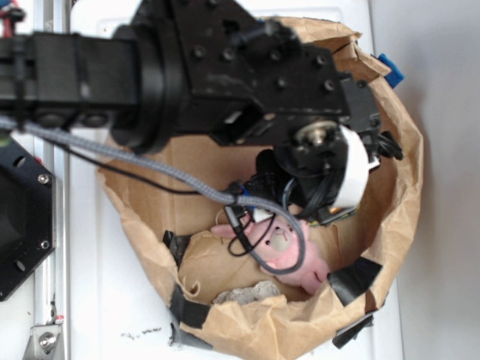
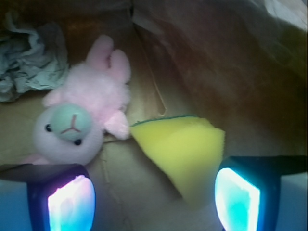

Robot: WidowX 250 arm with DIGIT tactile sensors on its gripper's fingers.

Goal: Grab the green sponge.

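end effector [image 2: 154,197] hangs spread wide inside the brown paper bag [image 1: 390,202], gripping nothing. green sponge [image 2: 185,149] lies on the bag floor between the fingers [image 2: 238,199], nearer the right one, its tip just beside the pink bunny [image 2: 86,113].

In the wrist view, paper floor and part of the green sponge lie between the two fingers [image 2: 70,204], which stand spread apart. The green sponge [image 2: 180,149] sits close against the right-hand finger. The pink plush bunny [image 2: 86,110] crowds the left side, touching the sponge's tip. The brown paper wall [image 2: 216,62] rises close behind.
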